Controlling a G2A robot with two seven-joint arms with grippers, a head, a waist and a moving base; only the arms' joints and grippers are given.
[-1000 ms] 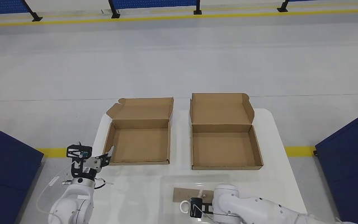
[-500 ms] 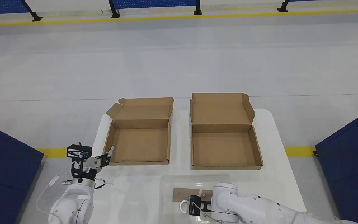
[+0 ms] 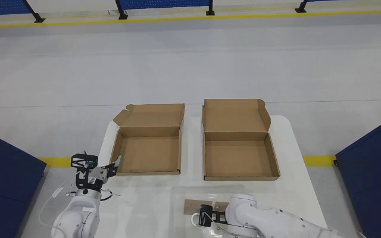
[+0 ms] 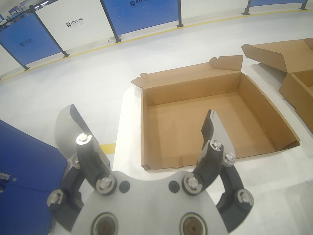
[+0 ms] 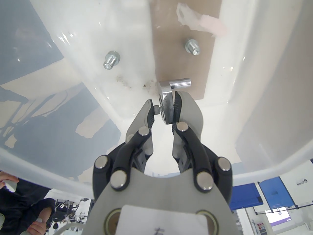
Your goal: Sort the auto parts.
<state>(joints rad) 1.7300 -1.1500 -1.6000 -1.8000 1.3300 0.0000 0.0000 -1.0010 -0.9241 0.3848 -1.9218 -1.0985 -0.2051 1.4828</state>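
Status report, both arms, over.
Left gripper open, hovering by the empty left box. Right gripper shut on the metal bracket. Two loose bolts beyond it, nothing blocking.

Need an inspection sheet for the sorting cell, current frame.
Surface: white table, glossy.
Job's things: left box and right box open, both empty; metal part and two bolts in white tub.
Clutter: pale scrap in tub.
Grippers: left gripper open, beside left box; right gripper fingers clamp metal part.
Cables: white cable beside left arm.
Surroundings: blue and white partitions, yellow floor line.
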